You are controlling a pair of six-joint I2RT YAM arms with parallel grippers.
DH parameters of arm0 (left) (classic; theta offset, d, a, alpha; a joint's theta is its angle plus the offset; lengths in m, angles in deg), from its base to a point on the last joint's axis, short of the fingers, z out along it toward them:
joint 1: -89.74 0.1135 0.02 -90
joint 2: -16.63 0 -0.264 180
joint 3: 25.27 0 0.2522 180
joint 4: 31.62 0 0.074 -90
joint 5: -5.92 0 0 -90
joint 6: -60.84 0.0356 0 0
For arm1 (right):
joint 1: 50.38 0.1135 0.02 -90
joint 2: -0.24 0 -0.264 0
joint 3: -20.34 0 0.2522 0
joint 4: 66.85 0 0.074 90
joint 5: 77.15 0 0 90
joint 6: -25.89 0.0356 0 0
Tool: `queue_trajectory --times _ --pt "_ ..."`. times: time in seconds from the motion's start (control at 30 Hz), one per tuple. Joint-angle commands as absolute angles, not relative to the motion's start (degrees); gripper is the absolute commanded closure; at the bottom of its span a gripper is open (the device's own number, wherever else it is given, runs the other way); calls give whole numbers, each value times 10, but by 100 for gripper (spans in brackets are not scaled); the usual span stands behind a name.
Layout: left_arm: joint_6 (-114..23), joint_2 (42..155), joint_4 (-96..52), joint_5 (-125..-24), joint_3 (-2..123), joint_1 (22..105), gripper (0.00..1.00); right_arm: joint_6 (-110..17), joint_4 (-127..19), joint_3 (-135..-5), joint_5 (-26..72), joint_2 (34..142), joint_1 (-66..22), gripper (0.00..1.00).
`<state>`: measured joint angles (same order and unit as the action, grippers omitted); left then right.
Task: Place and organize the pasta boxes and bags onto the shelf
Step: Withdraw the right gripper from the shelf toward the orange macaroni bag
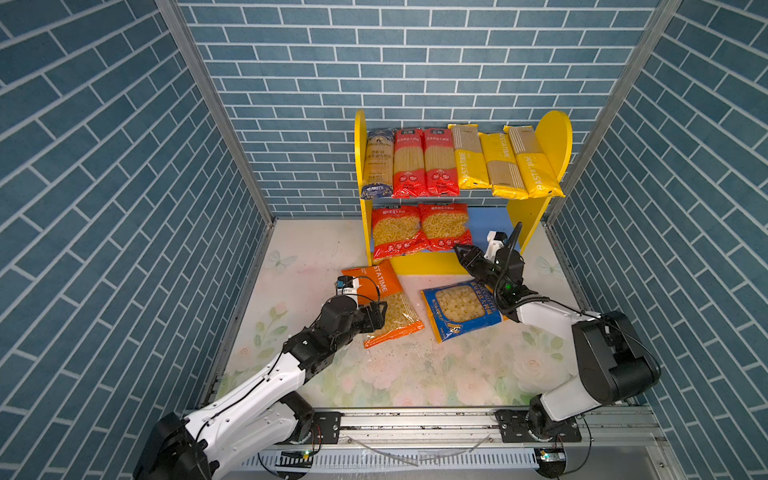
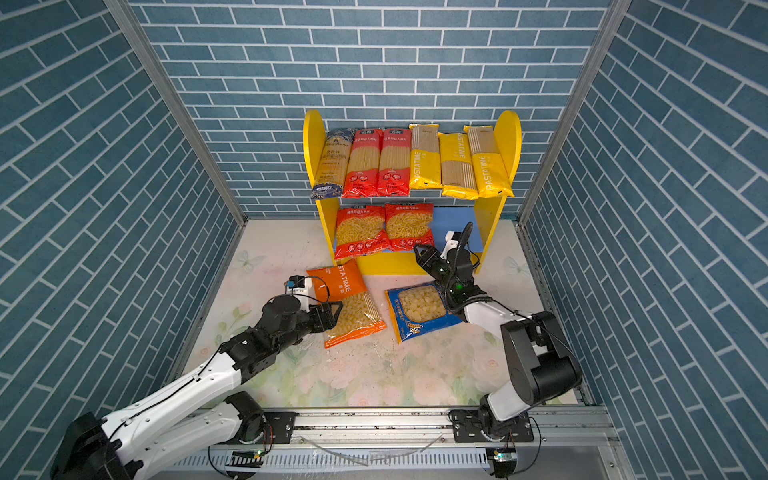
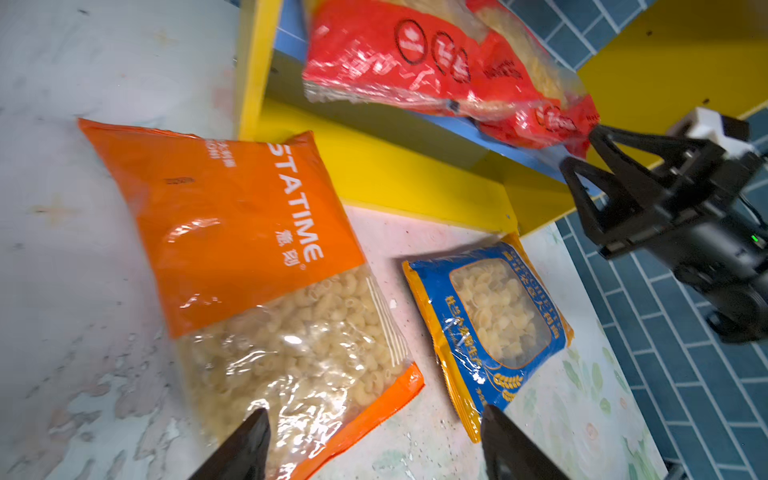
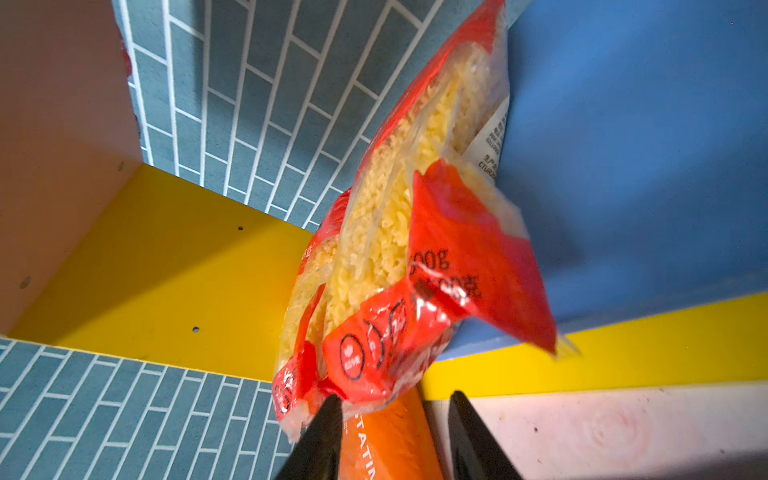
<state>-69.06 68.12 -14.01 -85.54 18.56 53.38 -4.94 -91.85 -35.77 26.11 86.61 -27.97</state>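
The right gripper [image 4: 394, 397] has its jaws moderately parted, with the tips at the bottom seam of a red bag [image 4: 415, 257] of yellow twists. It clamps nothing. That bag leans back on the blue lower board [image 1: 488, 220] of the shelf [image 1: 552, 141], next to a second red bag [image 1: 397, 232] by the shelf's left panel.

The left gripper [image 3: 374, 411] is spread wide over the clear end of the orange bag [image 3: 232, 216] of elbow pasta. It does not touch the bag. The bag lies flat on the floral tabletop [image 1: 415, 374] in front of the shelf's left foot.

A blue-yellow bag [image 1: 459, 309] of shells lies flat in front of the shelf's middle, partly under the right arm.

On the shelf's upper tier, counting from its left panel, stand a dark blue spaghetti pack [image 1: 378, 164], two red spaghetti packs [image 1: 424, 164] and three yellow PASTATIME packs [image 1: 500, 166].
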Motion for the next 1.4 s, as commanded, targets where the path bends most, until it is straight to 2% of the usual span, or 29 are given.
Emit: queue_trajectory --times 0.0,0.2,0.4,0.57,0.67,0.87,1.03,1.2,1.37 --pt "-692 674 -61 -868 182 563 20 -41 -901 -321 245 827 -258 56" --pt "-709 686 34 -907 194 599 21 -59 -846 -272 166 792 -160 56" --pt "-735 689 -19 -876 151 620 21 -109 -766 -309 162 841 -65 58" --pt "-729 726 -73 -847 149 621 23 -160 -668 -397 168 915 -26 58" --pt "-727 749 -88 -847 151 621 24 -181 -635 -439 155 959 -15 54" --pt "-729 766 -104 -846 147 622 26 -209 -574 -492 127 1005 -12 40" --pt "-725 757 -88 -846 154 622 26 -223 -545 -510 145 1025 -12 36" --pt "-722 747 -70 -851 154 622 25 -242 -522 -544 170 1046 -12 39" --pt "-707 737 -35 -866 165 622 23 -237 -519 -547 212 1054 -12 54"
